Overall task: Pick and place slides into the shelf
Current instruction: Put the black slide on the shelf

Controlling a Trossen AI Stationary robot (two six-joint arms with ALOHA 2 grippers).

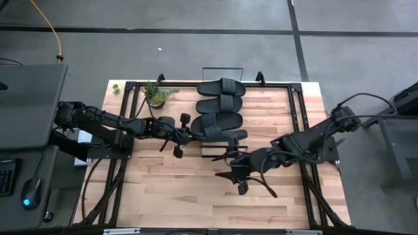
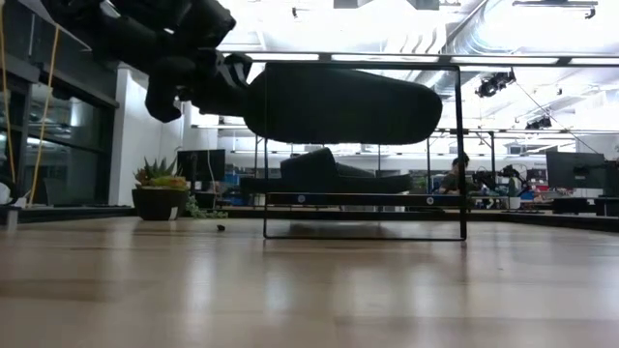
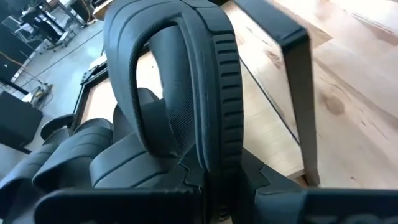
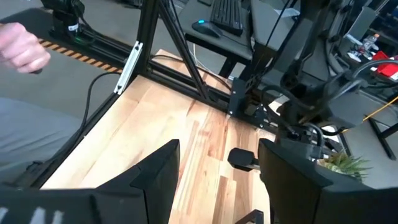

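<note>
Beside the shelf (image 1: 222, 98), left end effector (image 1: 186, 136) grips a slide (image 1: 225, 136).

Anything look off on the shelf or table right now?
Nothing stands out. Three slides sit side by side on the shelf; the left gripper holds the fourth slide beside them. The right gripper waits open, empty.

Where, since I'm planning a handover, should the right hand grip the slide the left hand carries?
Probably the free end of the slide, sticking out level toward the open right hand; the left hand clamps the other end. Come from the right arm's side, closing across the sole.
</note>
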